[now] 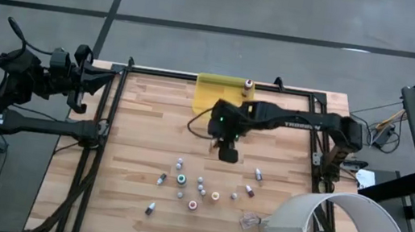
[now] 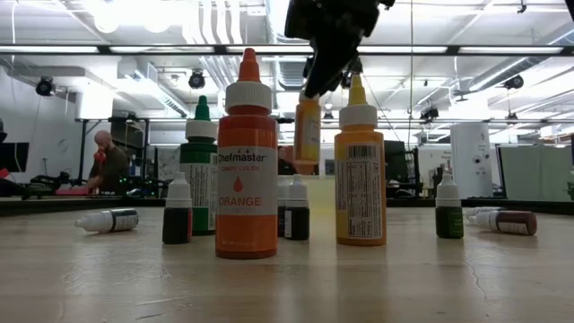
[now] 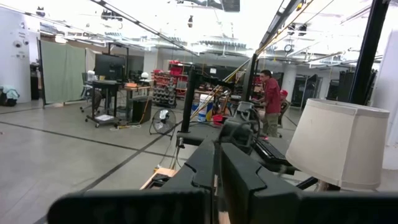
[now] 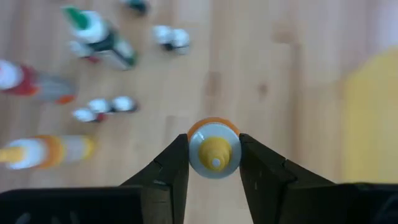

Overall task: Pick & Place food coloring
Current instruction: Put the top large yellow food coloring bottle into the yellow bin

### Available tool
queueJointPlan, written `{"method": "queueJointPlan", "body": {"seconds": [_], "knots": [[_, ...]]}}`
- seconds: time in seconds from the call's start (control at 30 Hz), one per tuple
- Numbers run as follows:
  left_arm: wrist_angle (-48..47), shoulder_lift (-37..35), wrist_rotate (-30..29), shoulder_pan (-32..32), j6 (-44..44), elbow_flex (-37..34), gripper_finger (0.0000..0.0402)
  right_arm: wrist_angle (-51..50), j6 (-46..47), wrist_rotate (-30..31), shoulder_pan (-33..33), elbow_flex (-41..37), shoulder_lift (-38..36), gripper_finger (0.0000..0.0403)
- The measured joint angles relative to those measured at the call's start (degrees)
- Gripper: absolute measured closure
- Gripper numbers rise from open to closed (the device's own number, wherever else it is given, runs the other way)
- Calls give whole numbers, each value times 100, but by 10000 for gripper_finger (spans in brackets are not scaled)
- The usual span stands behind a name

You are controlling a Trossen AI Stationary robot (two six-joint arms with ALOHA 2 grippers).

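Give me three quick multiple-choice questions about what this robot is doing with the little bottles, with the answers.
1. Where is the bottle in the right gripper?
A. lifted off the table
B. standing on the table
C. in the yellow tray

2. What colour is the label of the big bottle nearest the low camera?
A. green
B. orange
C. blue

3. What is the left gripper doing?
A. holding a bottle
B. waiting shut, off the table's left edge
C. reaching into the tray

Answers: 1 A, the low view shows it hanging clear of the wood; 2 B, it reads ORANGE; 3 B, it sits empty beside the frame.
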Motion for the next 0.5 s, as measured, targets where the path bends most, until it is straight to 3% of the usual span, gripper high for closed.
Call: {"method": "queueJointPlan", "body": {"seconds": [0.5], "knots": [[2, 1, 1, 0, 0, 0, 401, -205, -448, 203, -1369, 372, 0, 297]]}}
